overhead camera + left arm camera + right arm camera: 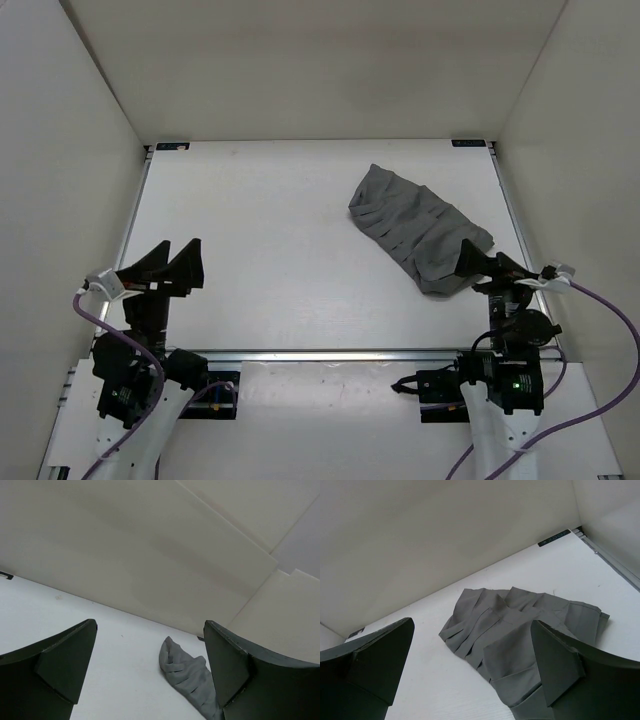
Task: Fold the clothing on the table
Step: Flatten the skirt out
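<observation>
I have 2 pincers, and both are spread wide. Neither one holds anything.

My left pincer [172, 262] hangs over the near left part of the table [270, 230]. My right pincer [490, 265] hangs over the near right part.

The clothing [420, 225] is grey and soft, with dark lines like little folds. It lies in 1 wrinkly heap on the right half of the table. It runs slanted, from far and more to the left, down to near and more to the right.

Its near end is right by my right pincer. From my right wrist I see the grey cloth spread out below, between my 2 fingers [560, 665]. No finger touches it.

The clothing is well apart from my left pincer. From my left wrist I see it as a small grey lump, far off beside my right finger [235, 665].

White walls [300, 60] stand around the table.
</observation>
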